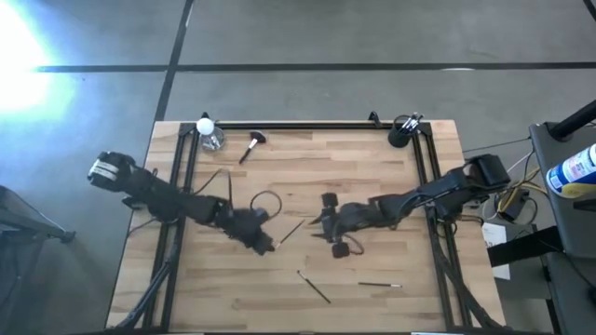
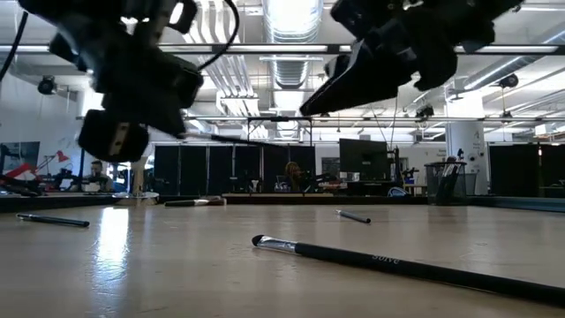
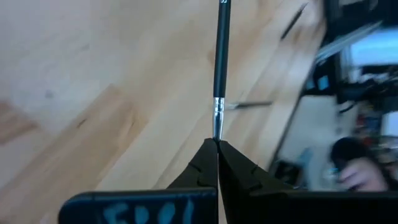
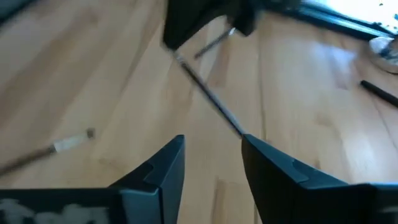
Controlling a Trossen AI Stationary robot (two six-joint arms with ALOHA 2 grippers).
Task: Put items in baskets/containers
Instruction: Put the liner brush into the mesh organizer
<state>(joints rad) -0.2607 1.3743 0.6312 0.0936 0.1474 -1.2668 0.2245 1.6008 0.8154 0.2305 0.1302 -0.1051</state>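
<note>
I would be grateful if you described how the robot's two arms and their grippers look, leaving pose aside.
Both arms are dark, jointed and slim, with black cables looping alongside. The left arm ends near its base in a pale grey block. The left gripper has black wedge-shaped fingers with ridged inner faces, above a plate bearing blue lettering. The right gripper has similar broad black angular fingers.

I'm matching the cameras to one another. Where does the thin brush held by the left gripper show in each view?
High view: thin brush slants at table centre, between both grippers.
Low view: probably the thin dark line beside the picture's left arm; hard to tell.
Left wrist view: it sticks straight out, mid-picture.
Right wrist view: it runs diagonally through the middle.
Shared landmark: the left gripper pinching its end.
</note>
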